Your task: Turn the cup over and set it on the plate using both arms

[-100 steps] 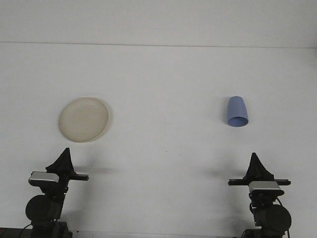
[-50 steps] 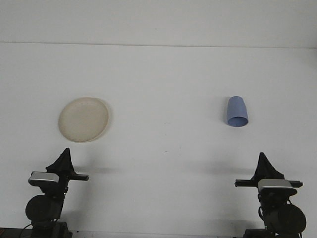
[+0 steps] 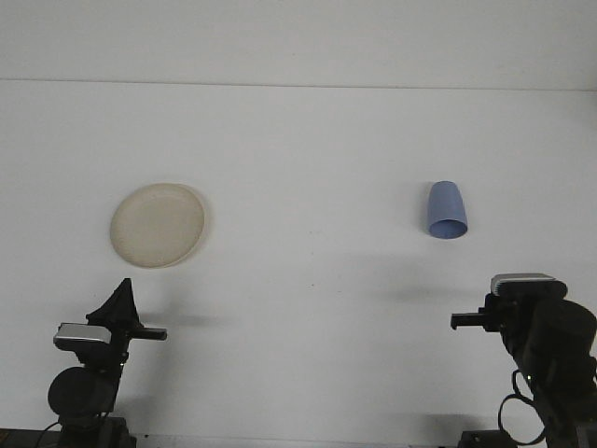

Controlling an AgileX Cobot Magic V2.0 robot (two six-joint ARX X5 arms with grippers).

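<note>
- Blue plastic seems to be the material of the cup; it lies on its side on the white table, mouth toward the arms, ahead of the right gripper and a little to its left, well apart from it.
- It looks light and stiff, with smooth, probably slippery walls, so a moderate squeeze should be enough and a hard one may make it pop out.
- The body narrows toward the closed end, which points away from the arms; a hold across the middle of the wall, from the side, looks safest for the flip.
- The cream plate lies ahead of the left gripper, slightly to its right, far from the cup; it is shallow and looks rigid.
- The left gripper looks closed to a point and holds nothing.
- For the right gripper, one cannot tell whether it is released or clenched; it touches nothing.
</note>
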